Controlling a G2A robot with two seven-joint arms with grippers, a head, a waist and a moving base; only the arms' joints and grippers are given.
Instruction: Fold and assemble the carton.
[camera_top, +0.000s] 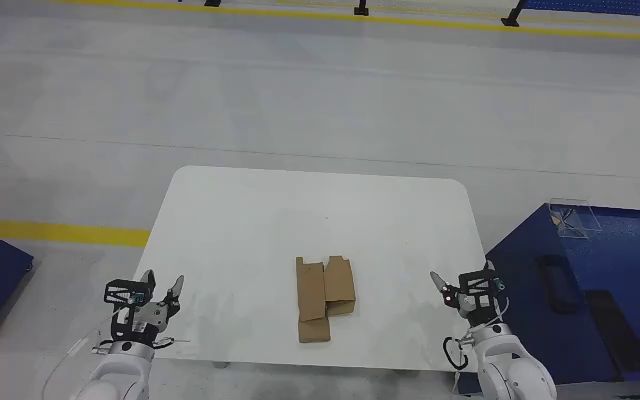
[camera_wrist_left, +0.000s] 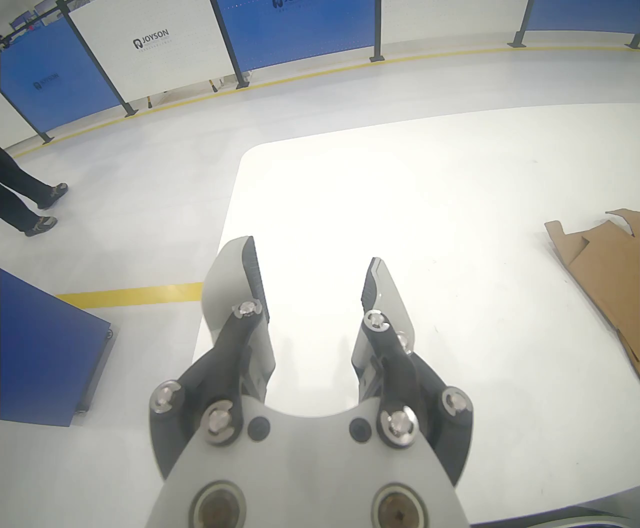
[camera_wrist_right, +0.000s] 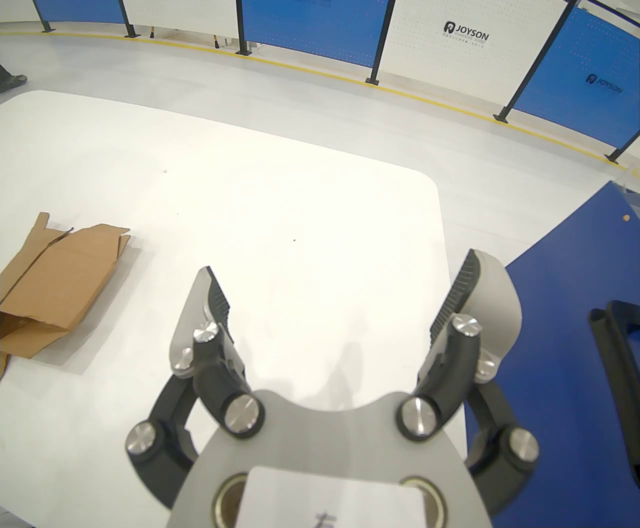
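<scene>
"Where's the carton (camera_top: 324, 298)?"

"Flat on the white table (camera_top: 300, 210), between the two grippers and a little ahead of them, well apart from both. It's brown, with its flaps unfolded."

"And the grippers?"

"The left gripper (camera_top: 163, 282) hovers over its own corner of the table with its fingers spread. The right gripper (camera_top: 462, 278) does the same at the other corner, also spread. A blue cabinet (camera_top: 580, 290) stands just outside the right one."

I see a printed logo and word on a white partition panel (camera_wrist_left: 150, 42) and on a blue partition panel (camera_wrist_left: 47, 82). A white label (camera_wrist_right: 335, 505) at the base of the right gripper (camera_wrist_right: 341, 264) bears a cut-off character I can't make out.
</scene>
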